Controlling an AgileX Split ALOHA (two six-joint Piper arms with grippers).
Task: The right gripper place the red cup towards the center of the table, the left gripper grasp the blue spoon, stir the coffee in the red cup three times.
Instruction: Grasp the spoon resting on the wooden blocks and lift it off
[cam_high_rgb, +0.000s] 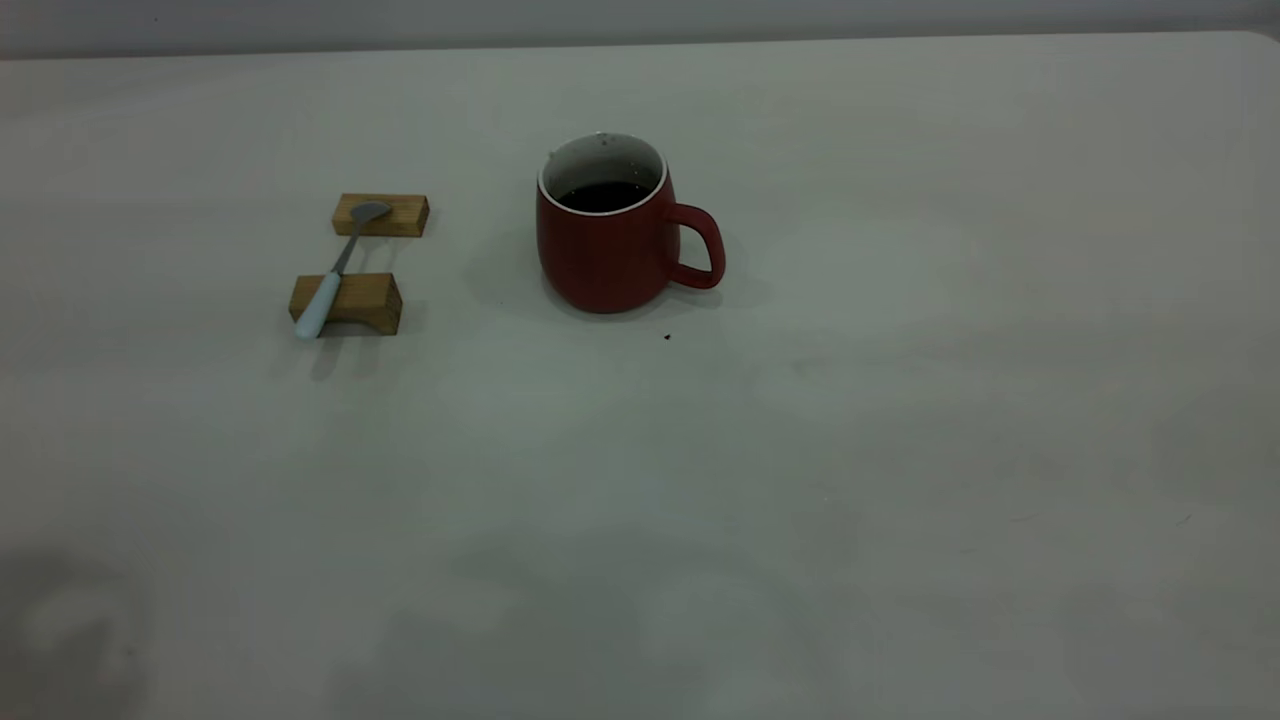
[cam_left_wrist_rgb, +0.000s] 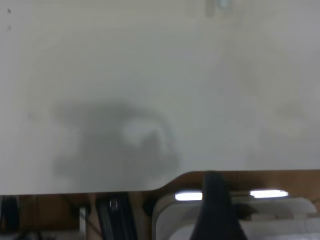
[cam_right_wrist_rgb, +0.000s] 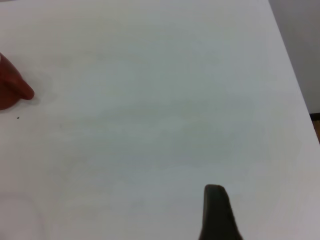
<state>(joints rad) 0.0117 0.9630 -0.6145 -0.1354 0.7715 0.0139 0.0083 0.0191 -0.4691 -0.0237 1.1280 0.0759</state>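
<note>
The red cup (cam_high_rgb: 610, 250) stands upright near the middle of the table (cam_high_rgb: 900, 450), its handle pointing to the right. The coffee (cam_high_rgb: 603, 195) lies dark inside it. To its left the blue spoon (cam_high_rgb: 335, 270) rests across two tan wooden blocks, bowl on the far one. Neither arm shows in the exterior view. My left gripper (cam_left_wrist_rgb: 214, 200) shows only as a dark tip over the table's edge, holding nothing I can see. My right gripper (cam_right_wrist_rgb: 216, 210) hovers over bare table, well away from the cup's red edge (cam_right_wrist_rgb: 10, 85).
The far wooden block (cam_high_rgb: 381, 215) and the near one (cam_high_rgb: 347, 303) sit at the left. A tiny dark speck (cam_high_rgb: 667, 337) lies just in front of the cup. In the left wrist view the table's rounded edge (cam_left_wrist_rgb: 170, 182) borders a wooden floor.
</note>
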